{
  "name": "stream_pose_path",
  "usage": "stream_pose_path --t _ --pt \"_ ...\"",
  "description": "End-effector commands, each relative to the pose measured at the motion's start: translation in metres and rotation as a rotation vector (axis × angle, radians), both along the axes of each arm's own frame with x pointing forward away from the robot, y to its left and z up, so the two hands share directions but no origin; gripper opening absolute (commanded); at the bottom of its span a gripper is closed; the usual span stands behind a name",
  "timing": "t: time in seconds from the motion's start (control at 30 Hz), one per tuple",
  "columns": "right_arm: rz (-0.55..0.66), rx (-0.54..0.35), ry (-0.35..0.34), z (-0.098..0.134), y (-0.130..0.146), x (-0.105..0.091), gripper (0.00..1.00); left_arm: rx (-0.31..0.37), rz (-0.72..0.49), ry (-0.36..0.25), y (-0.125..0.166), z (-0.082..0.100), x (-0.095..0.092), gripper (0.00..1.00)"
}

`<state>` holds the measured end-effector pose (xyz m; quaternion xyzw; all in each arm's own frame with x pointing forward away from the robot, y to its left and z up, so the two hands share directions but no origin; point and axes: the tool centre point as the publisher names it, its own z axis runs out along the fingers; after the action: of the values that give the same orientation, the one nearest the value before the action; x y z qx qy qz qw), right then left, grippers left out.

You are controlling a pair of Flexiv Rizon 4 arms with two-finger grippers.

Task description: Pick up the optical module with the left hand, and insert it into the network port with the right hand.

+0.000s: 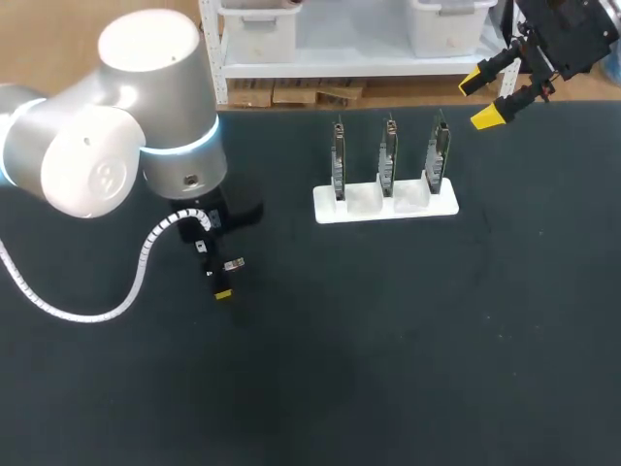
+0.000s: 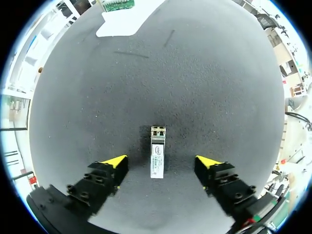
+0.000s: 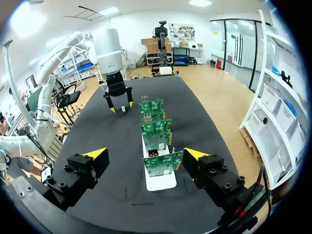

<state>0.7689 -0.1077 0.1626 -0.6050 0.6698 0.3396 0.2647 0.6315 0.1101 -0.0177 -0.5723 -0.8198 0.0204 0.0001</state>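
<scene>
The optical module [image 2: 157, 152], a small silver bar with a white label, lies flat on the black table. My left gripper [image 2: 162, 161] stands open over it, one yellow-tipped finger on each side with a clear gap to both. From the head view the module [image 1: 234, 263] shows beside the left gripper [image 1: 215, 273], under the left wrist. Three green circuit boards carrying the network ports stand upright in a white stand [image 1: 385, 206]. My right gripper [image 1: 482, 97] hangs open and empty over the table's back right edge. In its own view the right gripper [image 3: 146, 155] looks along the row of boards [image 3: 158, 163].
The white stand [image 3: 161, 181] with its three boards is the only other object on the black mat [image 1: 388, 340]. My left arm's large joint [image 1: 116, 116] looms over the table's left rear.
</scene>
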Motion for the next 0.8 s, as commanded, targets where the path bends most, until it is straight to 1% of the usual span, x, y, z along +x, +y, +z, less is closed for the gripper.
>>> stream_pose_path --t 0.03,0.23,0.8 --pt "-0.002 -0.001 -0.002 0.0 0.0003 -0.0012 1.0 -0.007 0.0 0.002 0.0007 -0.0033 0.0023 0.0" --pt "-0.002 -0.001 -0.002 0.0 0.0003 -0.0012 1.0 -0.012 0.005 0.007 0.0023 -0.0044 0.0028 0.0" --pt "-0.002 -0.001 -0.002 0.0 0.0003 -0.0012 1.0 -0.064 0.041 0.028 0.0069 -0.0046 0.0024 0.0"
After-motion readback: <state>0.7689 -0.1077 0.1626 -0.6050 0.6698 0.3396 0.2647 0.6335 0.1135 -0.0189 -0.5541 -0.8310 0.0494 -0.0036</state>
